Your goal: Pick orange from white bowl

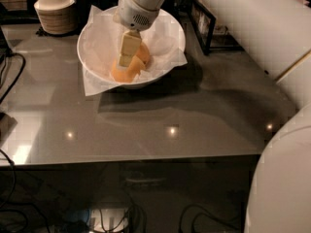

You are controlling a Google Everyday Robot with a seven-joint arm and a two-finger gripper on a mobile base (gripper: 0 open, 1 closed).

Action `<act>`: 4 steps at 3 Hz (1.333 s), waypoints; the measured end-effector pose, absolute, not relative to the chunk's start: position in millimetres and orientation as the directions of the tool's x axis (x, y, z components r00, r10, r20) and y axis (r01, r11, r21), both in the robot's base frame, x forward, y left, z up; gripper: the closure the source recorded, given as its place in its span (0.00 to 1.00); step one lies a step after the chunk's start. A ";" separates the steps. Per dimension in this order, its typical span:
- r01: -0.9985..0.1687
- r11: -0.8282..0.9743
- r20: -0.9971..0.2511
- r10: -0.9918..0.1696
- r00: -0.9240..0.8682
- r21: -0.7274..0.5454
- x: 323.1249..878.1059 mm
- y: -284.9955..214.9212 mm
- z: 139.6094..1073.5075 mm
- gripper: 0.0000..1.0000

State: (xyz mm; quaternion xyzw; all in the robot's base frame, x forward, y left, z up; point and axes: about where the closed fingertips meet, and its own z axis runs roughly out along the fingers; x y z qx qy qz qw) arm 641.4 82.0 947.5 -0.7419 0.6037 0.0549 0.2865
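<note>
- Gripper (126, 62) reaches down into the white bowl (182, 35), hanging from the wrist of the white arm (243, 28) that comes in from the upper right; its cream-coloured tip lies right in front of the orange (142, 64) and overlaps it from this view; whether it is spread, pressed together or pinching the fruit, I cannot tell.
- Orange sits low inside the bowl, near the middle and a little toward the front wall, on the crinkled white paper (97, 81); part of it is hidden behind the gripper.
- White paper lines the bowl and spills over the rim; one corner lies flat on the table at the front left, another sticks out at the right.
- White bowl stands on the grey glossy table (170, 115), toward the far edge and left of centre; small bright spots of light reflect off the tabletop nearer the front.
- Stack of small cream bowls (54, 13) stands at the far left corner, near the white bowl but apart from it.
- Dark cables (10, 72) lie at the table's left edge; more cables run on the floor below the front edge.
- Dark framed object (201, 21) stands behind the bowl to its right; what it is I cannot tell.
</note>
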 end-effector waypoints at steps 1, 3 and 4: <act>-0.927 -0.107 -0.427 -0.864 0.265 -0.359 641.3 82.0 947.5 0.35; -0.958 -0.118 -0.436 -0.871 0.226 -0.260 631.0 77.4 924.6 0.20; -0.973 -0.107 -0.439 -0.878 0.189 -0.206 628.4 72.1 913.8 0.24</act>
